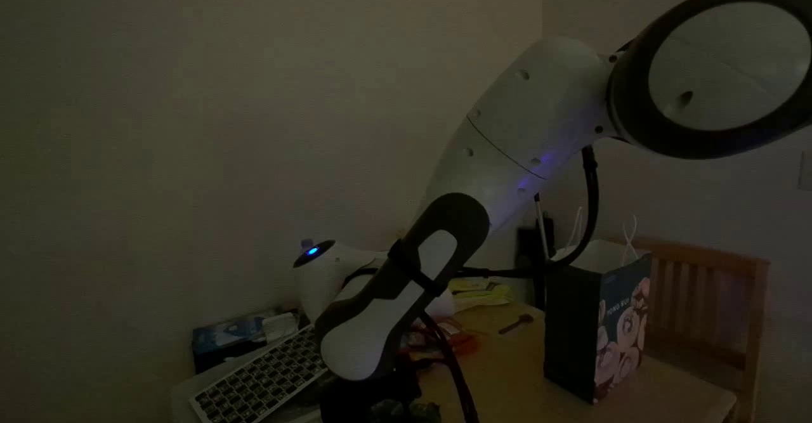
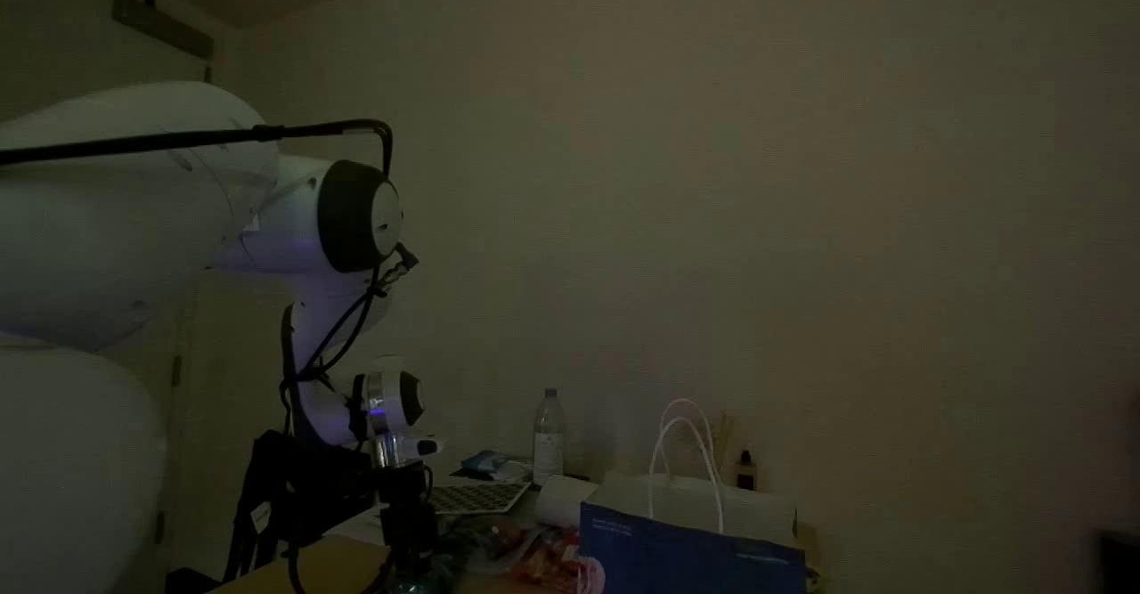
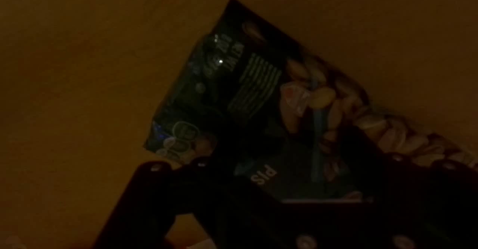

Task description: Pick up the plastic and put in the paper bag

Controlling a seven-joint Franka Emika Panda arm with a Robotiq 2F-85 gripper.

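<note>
In an exterior view, the arm (image 1: 539, 112) reaches in from the upper right and slopes down to the left, its wrist (image 1: 374, 321) bent low over the table (image 1: 507, 378); the lower end runs out at the bottom edge. One paper bag (image 1: 574, 334) stands upright on the table, well apart from the wrist, with two thin pale handles (image 1: 629, 236). There are also one keyboard (image 1: 260, 378), one dark spoon (image 1: 516, 323), one wooden chair (image 1: 704, 302) behind the bag, and red packets (image 1: 466, 345) too blurred to count.

In an exterior view, the arm comes from the left edge and bends down, its dark end pointing straight at the table. Farther back stand one clear bottle (image 2: 549, 447) and one small dark bottle (image 2: 745, 474); one white roll (image 2: 565, 499) lies near the keyboard.

In the wrist view, two fingers (image 3: 157, 187) come in from the bottom, parted, one to either side of one plastic packet (image 3: 257, 81), dark green and printed with nuts, lying aslant on the table. Whether the tips touch it is too dark to tell.
</note>
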